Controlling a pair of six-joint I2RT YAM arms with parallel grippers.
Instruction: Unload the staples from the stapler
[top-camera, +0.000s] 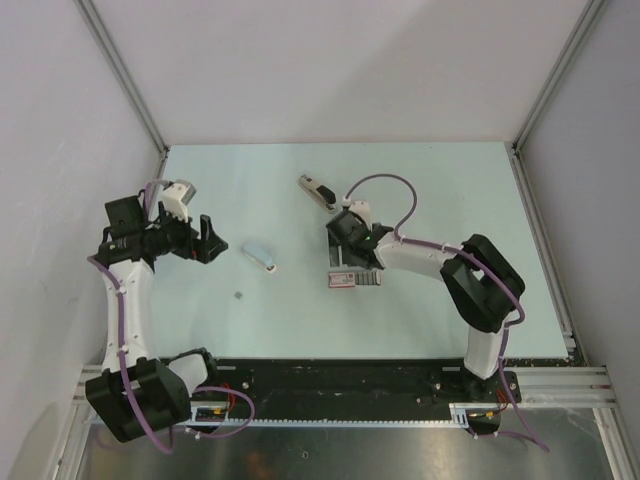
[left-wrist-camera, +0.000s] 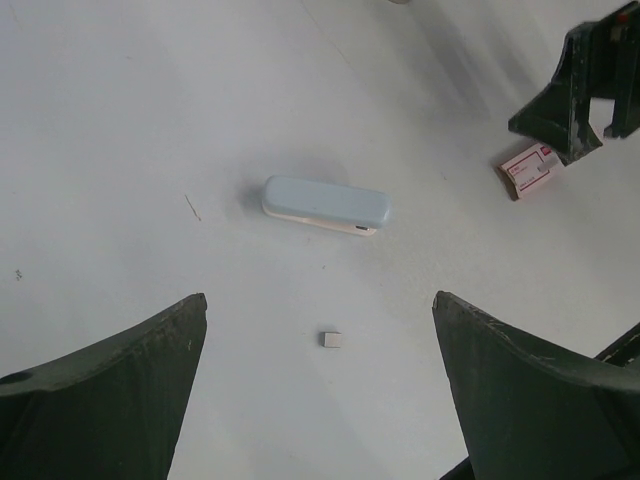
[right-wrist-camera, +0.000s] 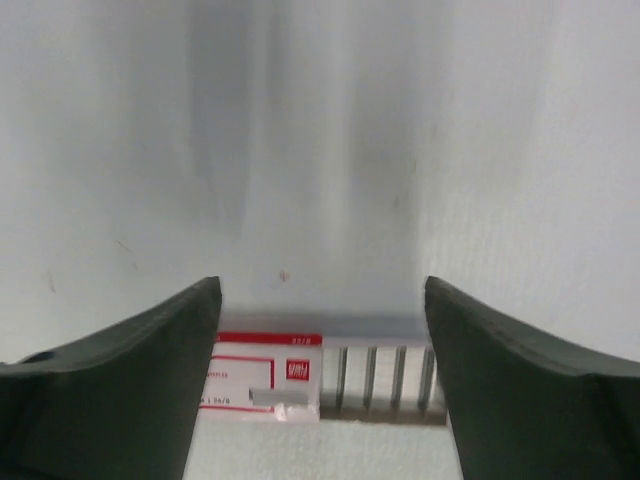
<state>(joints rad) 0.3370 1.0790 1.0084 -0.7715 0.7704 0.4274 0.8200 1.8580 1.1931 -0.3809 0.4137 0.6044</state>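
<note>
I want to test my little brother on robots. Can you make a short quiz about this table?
1. True or false: the stapler lies on top of the box.
2. What lies closest to the right end effector? A) the box B) the blue object C) the stapler
3. Is the left end effector or the right one nearer the blue object?
Key: 1 false; 2 A; 3 left.
</note>
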